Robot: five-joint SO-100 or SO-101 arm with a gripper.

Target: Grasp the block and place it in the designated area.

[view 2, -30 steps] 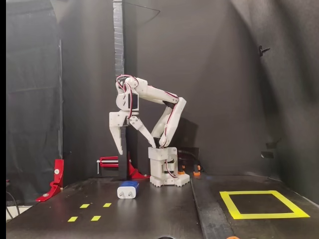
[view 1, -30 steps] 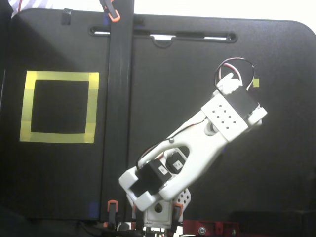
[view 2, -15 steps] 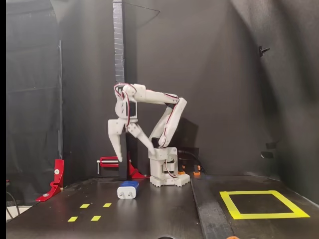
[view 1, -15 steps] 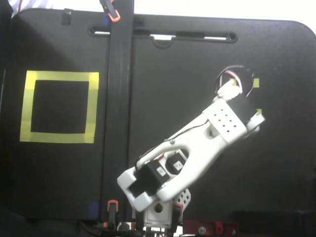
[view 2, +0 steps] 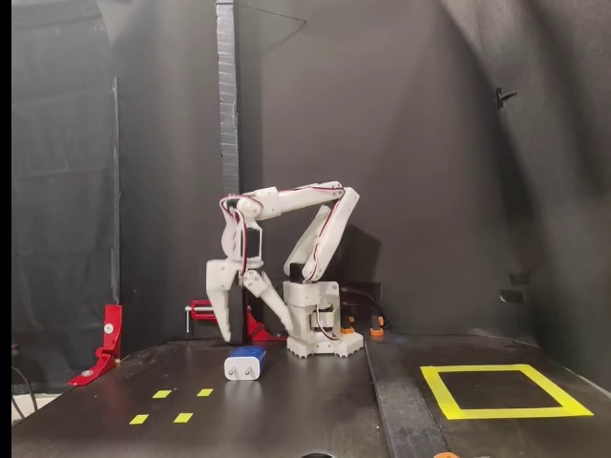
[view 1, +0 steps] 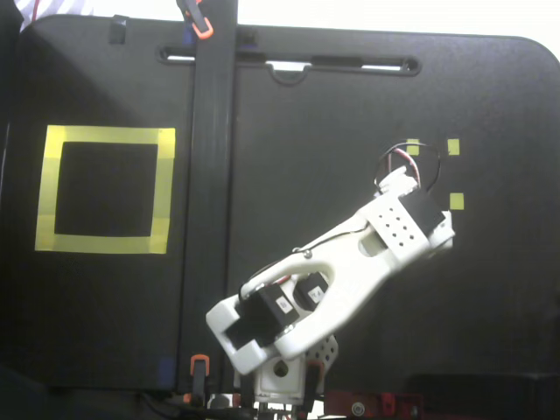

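On the bench (view 2: 315,401), toward the front left in the side-on fixed view, the block (view 2: 245,364) is lying flat, blue body with a white end face, between the arm's base and the small yellow squares (view 2: 172,405). The gripper (view 2: 250,322) is hanging just above and behind it, fingers pointing down and spread wide, holding nothing. One finger (view 2: 225,307) is sitting at about 11 o'clock of the block and the other (view 2: 273,305) at about 1 o'clock, so the jaws are straddling it without touching.

In the top-down fixed view the arm (view 1: 350,262) is reaching toward 2 o'clock from its base and is covering the block entirely; the alignment cannot be checked from there. The yellow square outline (view 1: 105,189) is lying well apart, at about 9 o'clock of the gripper, across a raised dark strip (view 1: 213,210).

Risks noted:
- Descent off centre: a fingertip could be landing on the block's top and pushing or tipping it instead of enclosing it.
- Shallow grasp: closing on the rounded top alone could be letting the block slip during the lift.
- Long carry: the swing across the strip to the outline is giving a weak hold time to fail, and a low carry could be snagging on the strip.
- Release near the tape edge could be leaving the block partly outside the outline.
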